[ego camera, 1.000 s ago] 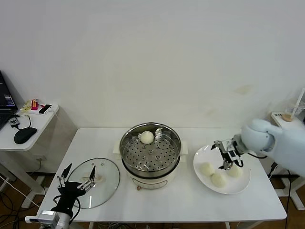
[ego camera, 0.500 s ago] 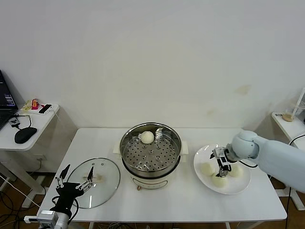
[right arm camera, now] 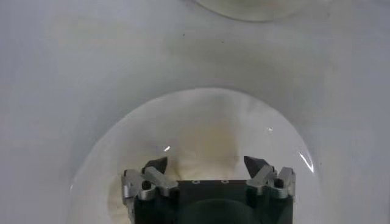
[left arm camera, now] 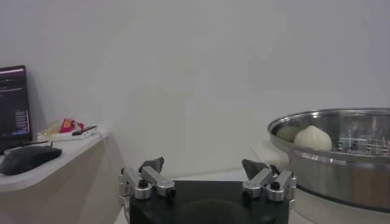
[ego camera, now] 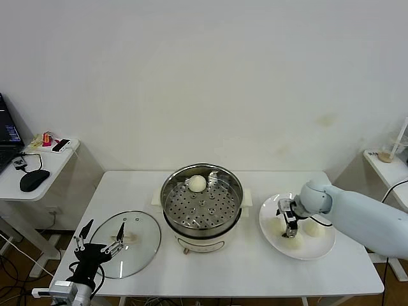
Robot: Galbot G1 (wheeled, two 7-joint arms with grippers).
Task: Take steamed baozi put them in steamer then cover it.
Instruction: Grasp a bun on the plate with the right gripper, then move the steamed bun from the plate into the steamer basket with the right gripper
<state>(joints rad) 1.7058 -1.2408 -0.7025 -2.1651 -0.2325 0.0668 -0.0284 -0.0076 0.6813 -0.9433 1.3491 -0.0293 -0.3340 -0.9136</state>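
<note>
Head view: steamer [ego camera: 201, 205] is seen at the centre of the white counter [ego camera: 242, 268], uncovered, perforated tray exposed. One baozi [ego camera: 196, 183] is seated on the tray at the steamer's far side; the same bun [left arm camera: 312, 138] is seen over the steel rim in the left wrist view.

Cover [ego camera: 124, 243] is laid flat on the counter to the steamer's left, near but not touching, handle up. Left tool [ego camera: 101, 242] is held over the cover's near-left edge, fingers [left arm camera: 152, 165] spread apart, nothing between them. The left wrist view looks level toward the steamer [left arm camera: 332, 161] and shows nothing clamped.

White plate [ego camera: 319, 247] is set on the counter to the steamer's right, just beside its base. Buns are left on the plate: one [ego camera: 274, 225] on the side nearest the steamer, one [ego camera: 313, 227] on the side away from it; a third [ego camera: 292, 241] at the plate's near side is partly hidden by the gripper.

Right tool [ego camera: 288, 224] is lowered onto the plate, on its steamer side, between the plate buns. In the right wrist view the right tool [right arm camera: 206, 163] is seen with fingers [right arm camera: 156, 165] apart, straddling a pale bun [right arm camera: 201, 143] directly below; contact cannot be confirmed. Plate rim [right arm camera: 97, 155] is seen curving around it, and a second pale rounded object is cut off by the frame edge.

Side desk with a mouse [ego camera: 33, 180] is seen well left of the steamer.
</note>
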